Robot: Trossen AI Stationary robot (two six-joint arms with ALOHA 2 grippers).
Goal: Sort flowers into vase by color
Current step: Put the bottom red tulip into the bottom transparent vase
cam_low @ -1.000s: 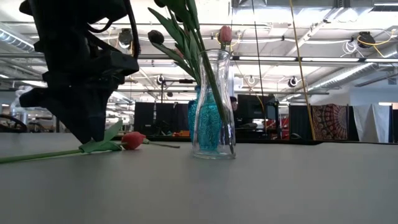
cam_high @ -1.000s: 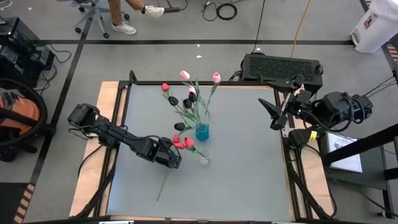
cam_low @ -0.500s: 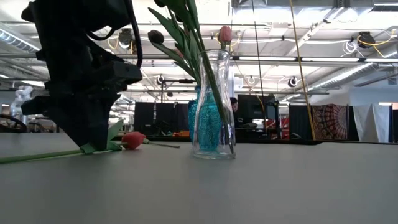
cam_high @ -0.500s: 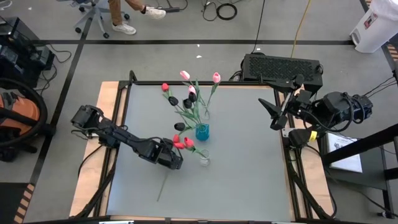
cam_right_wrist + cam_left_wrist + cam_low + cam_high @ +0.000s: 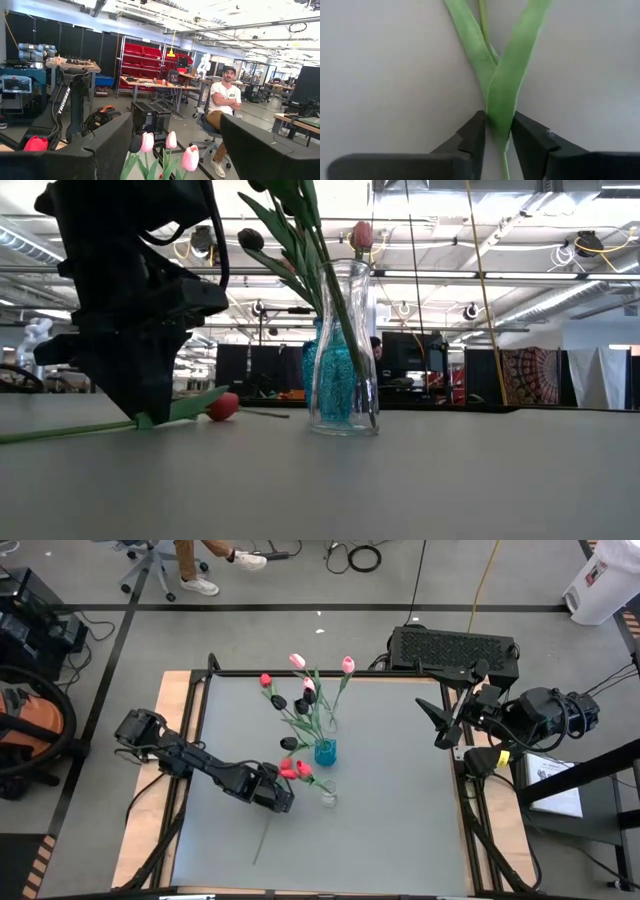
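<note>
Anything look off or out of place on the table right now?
Nothing spilled or tipped: the clear vase and blue vase stand upright. One red tulip lies on the table, its stem between the left gripper's jaws. The right gripper waits at the table's edge.

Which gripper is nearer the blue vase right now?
Left. The left gripper is down on the table just beside the blue vase, closing on a red tulip's stem. The right gripper waits at the table's right edge, much farther off.
</note>
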